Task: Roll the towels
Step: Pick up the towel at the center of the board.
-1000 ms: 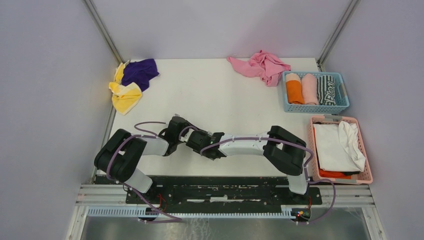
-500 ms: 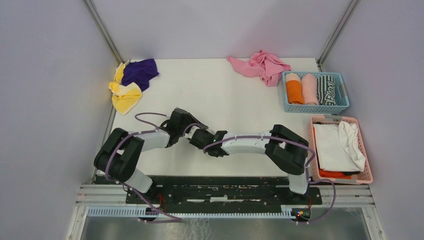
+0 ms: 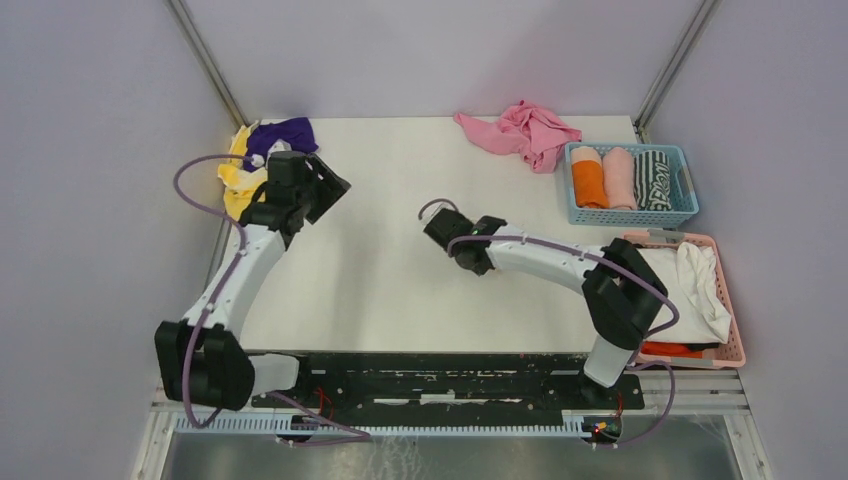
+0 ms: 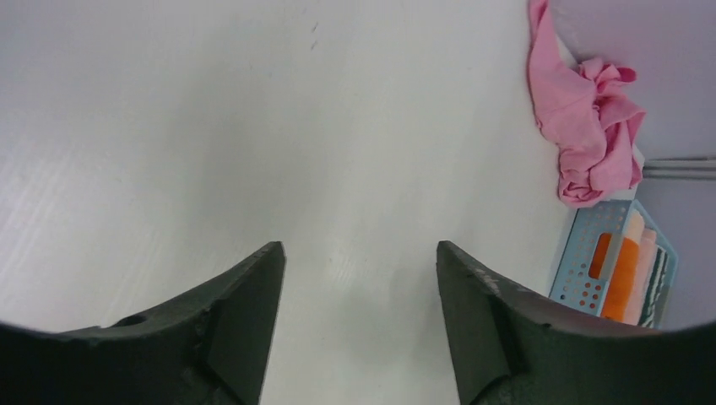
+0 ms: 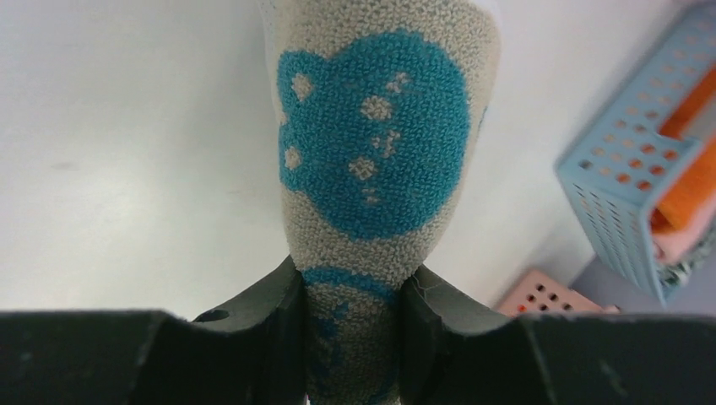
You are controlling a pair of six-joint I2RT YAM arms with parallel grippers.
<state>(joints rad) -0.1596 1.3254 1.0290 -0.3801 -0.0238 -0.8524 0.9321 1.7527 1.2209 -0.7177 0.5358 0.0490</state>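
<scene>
My right gripper point(image 5: 350, 287) is shut on a rolled teal-and-white towel point(image 5: 371, 160) with cartoon faces, and the roll sticks out past the fingertips above the table. From above, that gripper point(image 3: 440, 225) hovers mid-table and hides the roll. My left gripper point(image 4: 359, 249) is open with only bare table between its fingers. From above it point(image 3: 330, 185) sits at the far left, just right of the crumpled yellow towel point(image 3: 240, 185) and purple towel point(image 3: 285, 135). A rolled grey-and-white striped towel point(image 3: 655, 178) stands in the blue basket point(image 3: 632, 217).
A crumpled pink cloth point(image 3: 525, 130) lies at the back of the table point(image 3: 400, 290). The blue basket also holds an orange and a pink roll. A pink basket point(image 3: 625, 290) at the right holds white fabric point(image 3: 680, 290). Walls close in on the left, back and right.
The two grippers were together near the front centre. My left arm swung out to the far left and opened. My right gripper carried the teal-and-white roll further back and to the right.
</scene>
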